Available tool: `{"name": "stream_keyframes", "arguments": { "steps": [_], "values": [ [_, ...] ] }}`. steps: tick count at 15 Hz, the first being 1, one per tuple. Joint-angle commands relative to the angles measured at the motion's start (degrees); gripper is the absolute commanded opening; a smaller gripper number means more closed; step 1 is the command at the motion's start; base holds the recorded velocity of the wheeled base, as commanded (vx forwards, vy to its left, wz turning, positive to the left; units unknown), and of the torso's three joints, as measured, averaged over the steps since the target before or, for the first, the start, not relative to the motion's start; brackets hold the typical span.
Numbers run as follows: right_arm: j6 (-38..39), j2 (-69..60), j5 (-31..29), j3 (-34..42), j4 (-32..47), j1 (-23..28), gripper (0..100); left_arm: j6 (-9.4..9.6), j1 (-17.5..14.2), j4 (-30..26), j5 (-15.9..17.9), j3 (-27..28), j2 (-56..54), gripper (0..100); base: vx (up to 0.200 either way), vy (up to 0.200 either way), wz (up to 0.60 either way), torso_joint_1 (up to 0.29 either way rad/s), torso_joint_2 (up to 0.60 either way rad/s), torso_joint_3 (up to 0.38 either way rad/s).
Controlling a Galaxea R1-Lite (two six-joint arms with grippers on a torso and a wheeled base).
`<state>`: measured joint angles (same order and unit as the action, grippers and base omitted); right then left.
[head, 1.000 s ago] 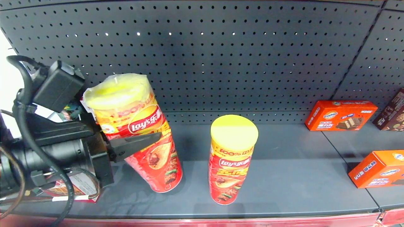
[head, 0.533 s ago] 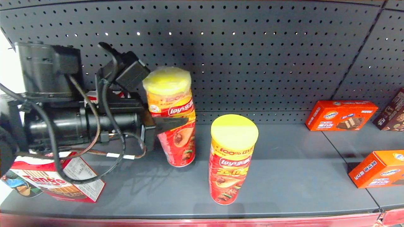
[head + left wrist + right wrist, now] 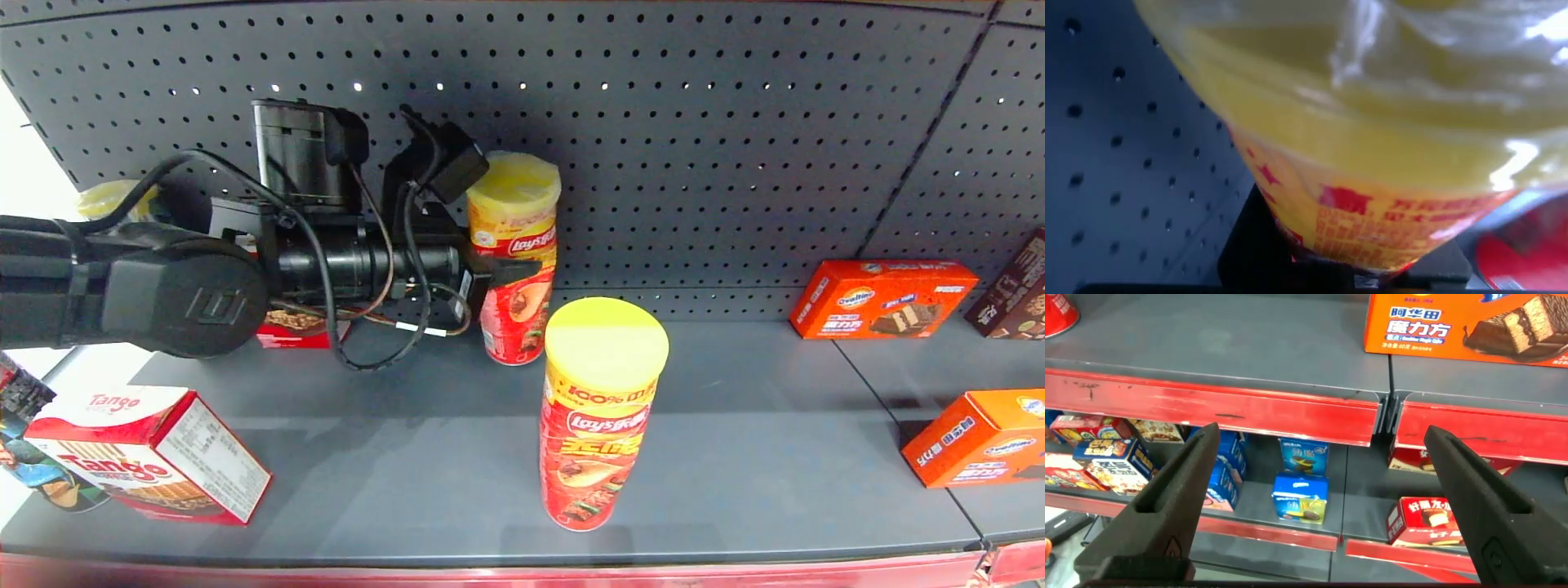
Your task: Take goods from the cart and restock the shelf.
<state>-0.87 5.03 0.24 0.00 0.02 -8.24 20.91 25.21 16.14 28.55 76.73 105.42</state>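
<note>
Can (image 3: pixel 513 320) clamped in left tool (image 3: pixel 514 269), second can (image 3: pixel 600 408) nearer front, right tool (image 3: pixel 1321 433) apart

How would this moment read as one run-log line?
left jaws: shut on rear can | rear can: upright, by pegboard | front can: upright on shelf | right jaws: open, empty

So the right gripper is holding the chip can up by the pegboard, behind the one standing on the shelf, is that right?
Not quite: the left gripper holds that chip can by the pegboard, behind the standing can, as the head view shows. The right gripper is open and empty.
</note>
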Motion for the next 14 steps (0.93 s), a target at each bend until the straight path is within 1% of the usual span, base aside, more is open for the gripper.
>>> {"name": "stream_keyframes", "arguments": {
  "steps": [1, 4, 6, 13, 14],
  "values": [
    [-0.01, 0.24, 0.02, 0.0, -0.02, -0.02, 100, 0.01, 0.19, 0.12, 0.1, 1.93, 3.47, 0, 0.0, 0.0, 0.0, 0.0, 0.0, 0.0],
    [-0.01, 0.24, 0.02, 0.0, -0.02, -0.02, 100, -0.08, 0.54, 3.99, 0.1, 2.02, 6.02, 0, 0.0, 0.0, 0.0, 0.0, 0.0, 0.0],
    [-0.01, 0.24, 0.02, 0.0, -0.02, -0.02, 100, -0.08, 0.63, 4.78, 0.1, 1.93, 7.08, 0, 0.0, 0.0, 0.0, 0.0, 0.0, 0.0],
    [-0.01, 0.24, 0.02, 0.0, -0.02, -0.02, 100, 0.01, 1.33, 5.04, 0.1, 1.93, 8.75, 0, 0.0, 0.0, 0.0, 0.0, 0.0, 0.0],
    [-0.01, 0.24, 0.02, 0.0, -0.02, -0.02, 100, 0.27, 1.33, 5.04, 0.01, 1.93, 8.75, 0, 0.0, 0.0, 0.0, 0.0, 0.0, 0.0]
  ]
}}
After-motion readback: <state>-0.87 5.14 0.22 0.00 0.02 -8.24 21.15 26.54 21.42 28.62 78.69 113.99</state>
